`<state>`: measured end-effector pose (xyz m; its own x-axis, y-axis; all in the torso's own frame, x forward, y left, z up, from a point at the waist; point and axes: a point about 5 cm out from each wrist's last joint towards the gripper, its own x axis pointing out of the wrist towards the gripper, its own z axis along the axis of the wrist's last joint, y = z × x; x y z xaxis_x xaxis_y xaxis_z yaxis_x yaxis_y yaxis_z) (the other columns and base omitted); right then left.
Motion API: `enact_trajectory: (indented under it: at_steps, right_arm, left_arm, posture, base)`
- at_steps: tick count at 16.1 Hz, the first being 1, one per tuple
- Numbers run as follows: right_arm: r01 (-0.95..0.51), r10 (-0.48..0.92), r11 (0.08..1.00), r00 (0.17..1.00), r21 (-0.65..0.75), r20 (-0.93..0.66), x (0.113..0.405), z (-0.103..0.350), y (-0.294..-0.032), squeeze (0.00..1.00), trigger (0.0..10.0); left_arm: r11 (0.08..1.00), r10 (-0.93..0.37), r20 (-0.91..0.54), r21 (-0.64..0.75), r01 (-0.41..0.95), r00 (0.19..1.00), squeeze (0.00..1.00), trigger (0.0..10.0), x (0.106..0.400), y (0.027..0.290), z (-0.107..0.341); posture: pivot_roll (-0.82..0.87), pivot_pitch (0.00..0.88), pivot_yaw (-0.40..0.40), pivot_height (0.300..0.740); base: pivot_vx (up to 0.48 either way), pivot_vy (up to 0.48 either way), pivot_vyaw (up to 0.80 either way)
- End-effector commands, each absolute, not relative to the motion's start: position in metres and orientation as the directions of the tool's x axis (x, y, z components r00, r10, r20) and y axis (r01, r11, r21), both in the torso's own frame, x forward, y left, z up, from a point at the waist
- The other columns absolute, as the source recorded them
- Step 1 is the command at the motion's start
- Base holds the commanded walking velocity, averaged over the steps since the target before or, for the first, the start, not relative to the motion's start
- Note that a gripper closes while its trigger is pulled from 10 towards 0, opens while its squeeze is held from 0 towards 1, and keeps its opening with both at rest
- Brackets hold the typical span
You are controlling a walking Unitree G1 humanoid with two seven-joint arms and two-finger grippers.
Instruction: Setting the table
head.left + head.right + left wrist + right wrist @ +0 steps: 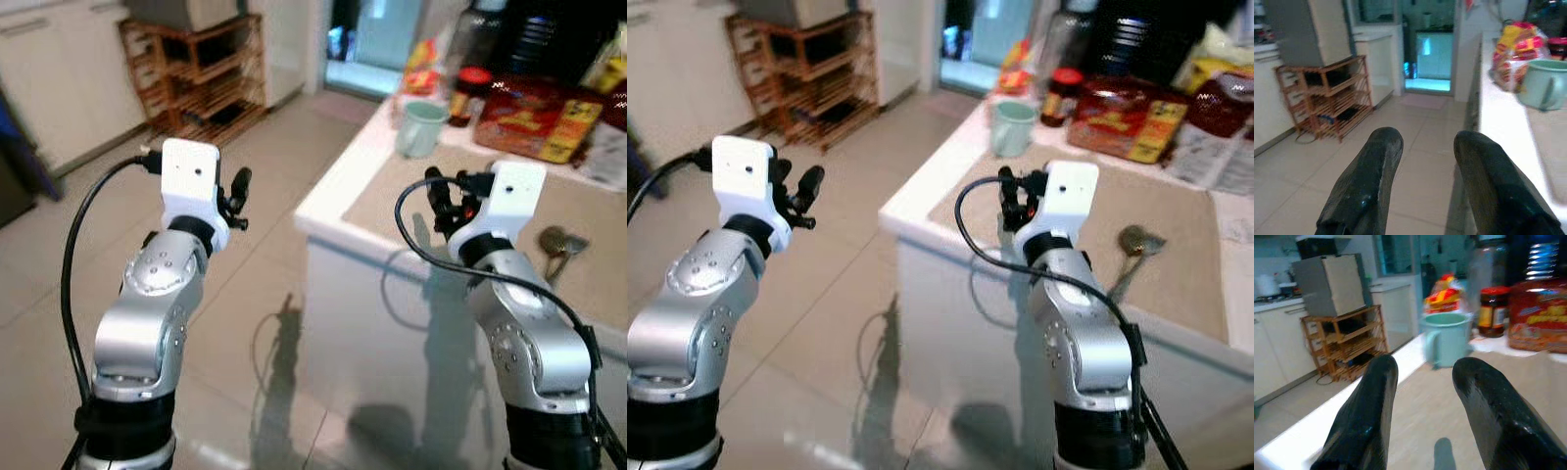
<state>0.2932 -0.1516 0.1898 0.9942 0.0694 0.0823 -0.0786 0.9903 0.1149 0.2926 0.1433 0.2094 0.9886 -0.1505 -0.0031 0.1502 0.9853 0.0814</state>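
On the right of the head views stands the white-edged table (333,201) with a beige mat (1176,245) laid over its top. Beyond it, against the far wall, a slatted wooden shelf rack (201,73) sits on the tiled floor (265,294).

At the table's far end — a red printed snack box (1122,119), a yellow-and-red crinkled packet (1518,46), a dark jar with a red lid (1492,311), all well apart from the grippers. Nearer, by the mat's far corner, the pale green handled mug (423,127) stands upright. A metal spoon (1134,245) lies on the mat, just to the right of the right arm.

Left gripper (1422,161): raised over the floor, left of the table edge, fingers spread, nothing between them. Right gripper (1422,391): over the near part of the mat, fingers likewise spread and empty, aimed toward the mug.

Judgement: early in the task; nothing held, and the likely step is reaching for the mug or spoon. To do it well — bring the body closer so the right arm need not overextend, approach the mug from the side away from its handle, keep the fingers wide until they straddle the wall, and keep the trailing cable off the spoon.
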Motion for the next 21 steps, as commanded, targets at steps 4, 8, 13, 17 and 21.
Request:
enact_trajectory:
  at_steps: [4, 8, 13, 17, 21]
  right_arm:
    - [-0.063, 0.052, 0.991, 0.994, 0.117, 0.094, 0.293, 0.194, -0.158, 0.00, 10.0]
    - [-0.037, 0.023, 0.990, 0.994, 0.136, 0.107, 0.298, 0.195, -0.160, 1.00, 10.0]
    - [-0.007, -0.008, 0.989, 0.995, 0.146, 0.103, 0.326, 0.190, -0.157, 1.00, 10.0]
    - [0.070, -0.077, 0.995, 0.993, 0.077, 0.093, 0.373, 0.192, -0.147, 1.00, 10.0]
    - [0.199, -0.203, 0.979, 0.974, 0.052, 0.103, 0.397, 0.203, -0.149, 1.00, 10.0]
  left_arm:
    - [0.975, -0.189, -0.009, 0.119, 0.189, 0.982, 0.00, 10.0, 0.291, 0.135, 0.208]
    - [0.970, -0.209, -0.017, 0.126, 0.210, 0.978, 0.00, 10.0, 0.290, 0.132, 0.207]
    - [0.960, -0.236, -0.032, 0.150, 0.238, 0.971, 0.00, 10.0, 0.283, 0.132, 0.205]
    - [0.954, -0.245, -0.037, 0.167, 0.247, 0.969, 0.00, 10.0, 0.277, 0.136, 0.207]
    - [0.940, -0.288, -0.058, 0.174, 0.294, 0.956, 0.00, 10.0, 0.264, 0.136, 0.209]
  posture:
    - [0.07, 0.016, -0.034, 0.740]
    - [0.07, 0.022, -0.046, 0.740]
    - [0.10, 0.039, -0.077, 0.740]
    - [0.13, 0.095, -0.095, 0.740]
    - [0.17, 0.137, -0.109, 0.740]
  base:
    - [0.000, 0.000, 0.00]
    - [0.000, 0.000, 0.00]
    - [0.000, 0.000, 0.00]
    - [0.000, 0.000, 0.00]
    - [0.000, 0.000, 0.00]
